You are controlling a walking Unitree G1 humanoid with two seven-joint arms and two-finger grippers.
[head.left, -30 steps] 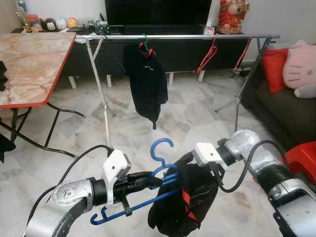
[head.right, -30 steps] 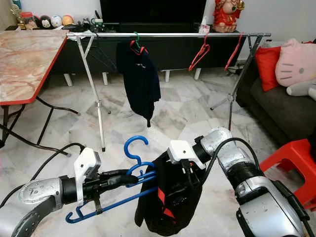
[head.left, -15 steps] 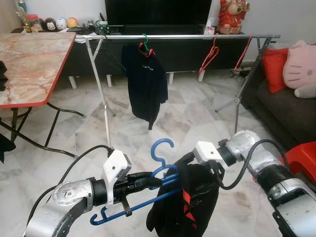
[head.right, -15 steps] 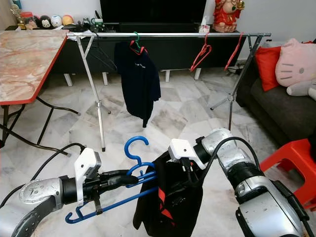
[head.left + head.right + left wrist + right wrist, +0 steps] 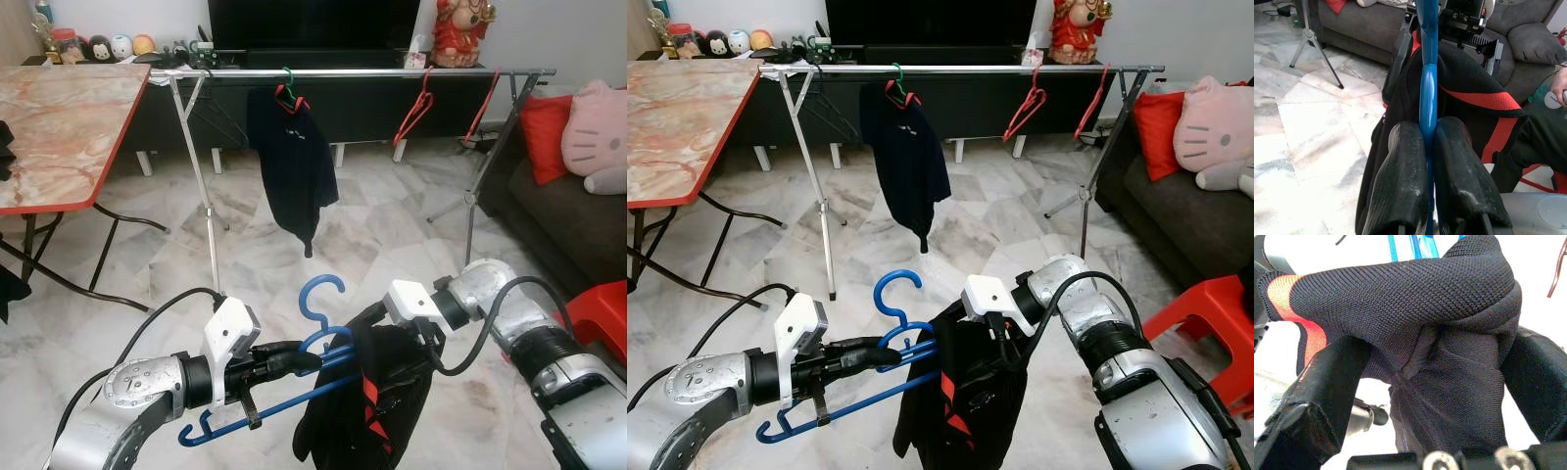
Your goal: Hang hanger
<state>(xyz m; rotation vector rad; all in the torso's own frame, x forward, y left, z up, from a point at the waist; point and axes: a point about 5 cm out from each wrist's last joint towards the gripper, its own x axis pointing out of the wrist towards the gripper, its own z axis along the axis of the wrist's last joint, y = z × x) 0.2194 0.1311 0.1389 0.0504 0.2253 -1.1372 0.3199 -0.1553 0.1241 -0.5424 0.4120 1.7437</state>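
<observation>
the left gripper is clamped on the blue hanger, hook rising just ahead. beside it, the right gripper is open around the black garment draped over that hanger.

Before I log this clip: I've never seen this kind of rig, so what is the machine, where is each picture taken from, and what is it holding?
This is a humanoid robot with two silver arms, each ending in two black fingers. The two wide pictures come from cameras on its head, looking down at its own arms. The two close-ups come from cameras on its wrists.

The left gripper is shut on a blue hanger; the left wrist view shows the fingers pinching its bar. The right gripper is open around a black garment with red trim, draped on that hanger.

Ahead stands a metal clothes rail with a dark shirt and red hangers hanging from it. A marble-topped table is on the left, a sofa on the right.
</observation>
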